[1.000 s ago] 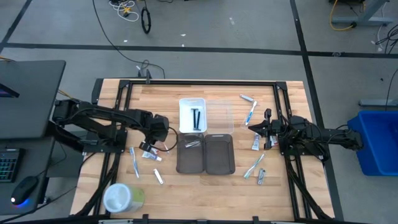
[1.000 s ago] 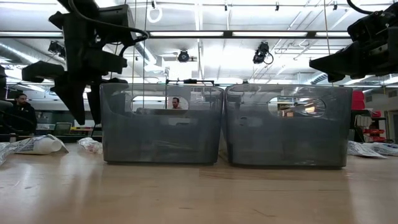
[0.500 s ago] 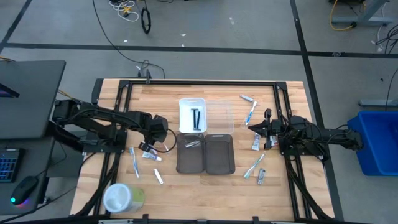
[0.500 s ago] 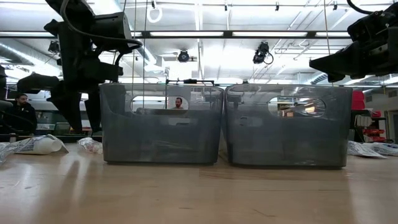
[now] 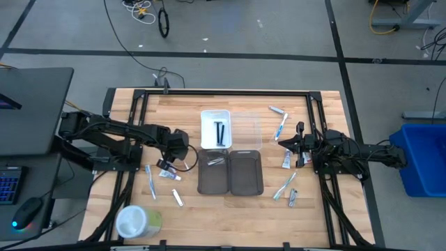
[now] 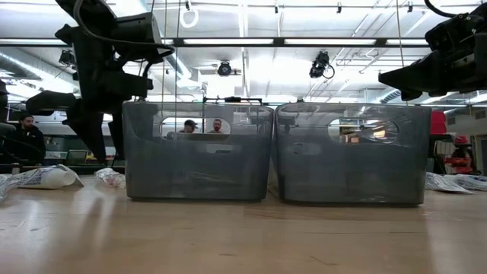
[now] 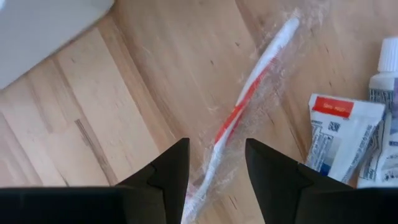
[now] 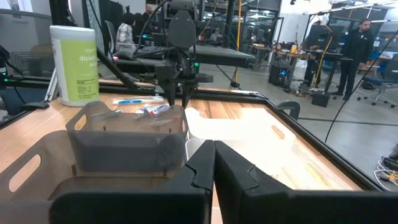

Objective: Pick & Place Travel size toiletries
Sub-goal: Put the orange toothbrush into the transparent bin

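My left gripper [image 7: 214, 180] hangs over a wrapped toothbrush with a red stripe [image 7: 249, 106], fingers apart and straddling its near end, holding nothing, no contact I can confirm. It lies on the wood left of the grey trays [image 5: 230, 172], beside small white tubes [image 7: 339, 134]. Looks light, thin and stiff; the clear wrapper is probably slippery and crinkly. Best hold is likely mid-handle, pinched across the narrow width. More toiletries lie scattered on the right side [image 5: 284, 187]. My right gripper [image 8: 213, 163] waits right of the trays, fingers together, empty.
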